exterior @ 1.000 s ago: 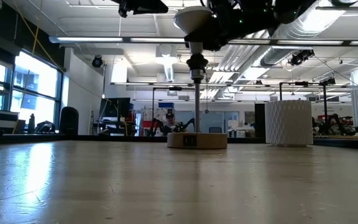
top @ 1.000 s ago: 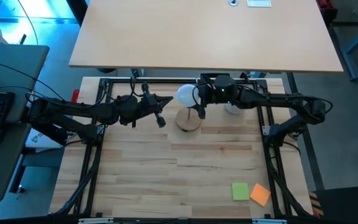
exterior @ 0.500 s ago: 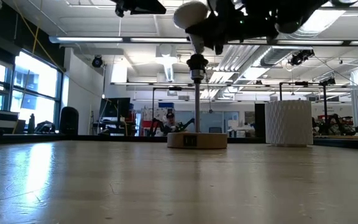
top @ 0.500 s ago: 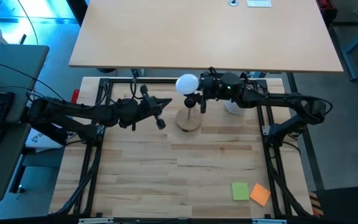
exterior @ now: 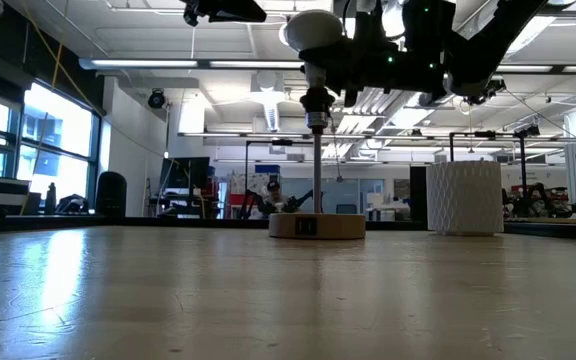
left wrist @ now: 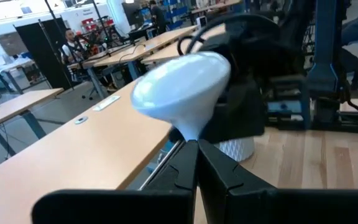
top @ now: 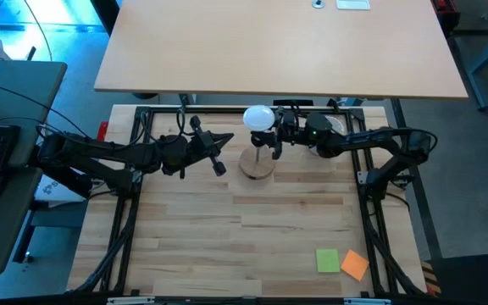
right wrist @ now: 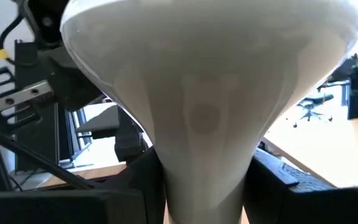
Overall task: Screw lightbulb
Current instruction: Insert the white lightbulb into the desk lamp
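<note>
Since a second ago my right claw (top: 275, 135) has rolled about its wrist and drawn in on the bulb's neck, and my right forearm now runs straighter across the back of the table, elbow folded near the right frame post. Closest to me, in the right wrist view, the lightbulb (right wrist: 210, 99) fills nearly everything: its narrow neck sits between my two dark fingers (right wrist: 135, 180), which press it from both sides, about half closed on it. The globe flares wide above them.

From above, the lightbulb (top: 258, 117) is at the back middle of the table, over the round wooden stand (top: 257, 163). At table height, the lightbulb (exterior: 311, 30) is upright at the top of the thin post rising from the stand (exterior: 317, 225), its base meeting the dark socket (exterior: 315, 102). My right claw (exterior: 343, 70) grips it from the side, wrist level.

My left claw (top: 220, 152) hangs just left of the stand, arm stretched in from the left edge, fingers pinched fully together and holding nothing, pointing toward the lightbulb (left wrist: 182, 93).

Farther back stands a white ribbed cup (exterior: 465, 197). Two sticky notes, green (top: 327, 260) and orange (top: 355, 265), lie near the front right corner.
</note>
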